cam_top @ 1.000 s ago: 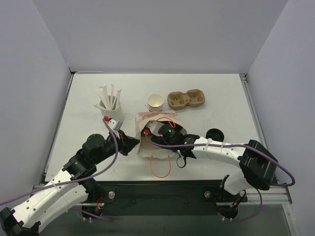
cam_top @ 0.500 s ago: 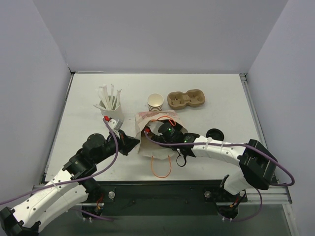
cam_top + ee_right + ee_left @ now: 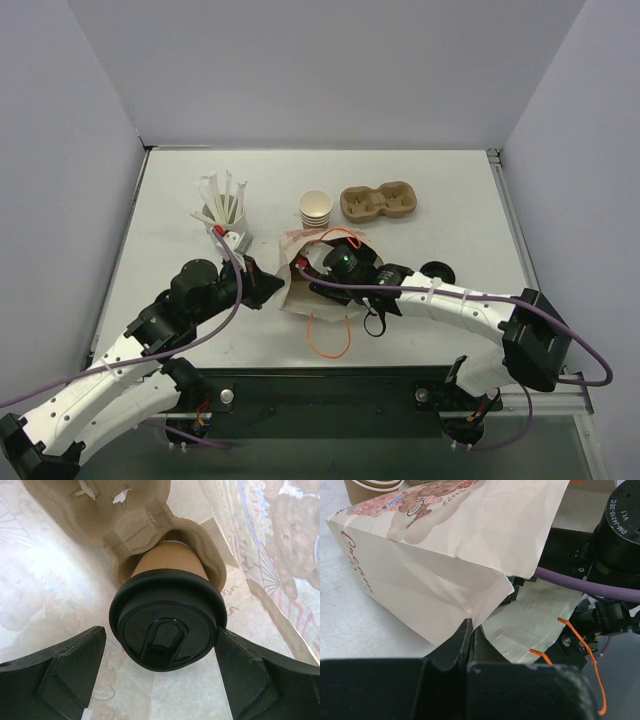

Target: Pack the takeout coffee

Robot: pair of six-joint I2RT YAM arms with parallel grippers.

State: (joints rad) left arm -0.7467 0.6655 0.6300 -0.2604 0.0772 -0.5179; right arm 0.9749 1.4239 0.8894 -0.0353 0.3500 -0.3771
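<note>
We count one takeout coffee (image 3: 167, 611): tan cup, black lid. Our right gripper (image 3: 160, 630) gapes around it; our left gripper (image 3: 470, 626) pinches one paper bag (image 3: 445, 555).

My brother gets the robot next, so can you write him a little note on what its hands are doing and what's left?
Left gripper: shut on the paper bag, pinching its mouth edge.
Right gripper: open, inside the bag, one finger on each side of the black lid.
Cup: lid on, seated in the pulp carrier inside the bag.
Done: the coffee is in the bag.
Left: probably draw the right arm out, then let go of the bag.
</note>
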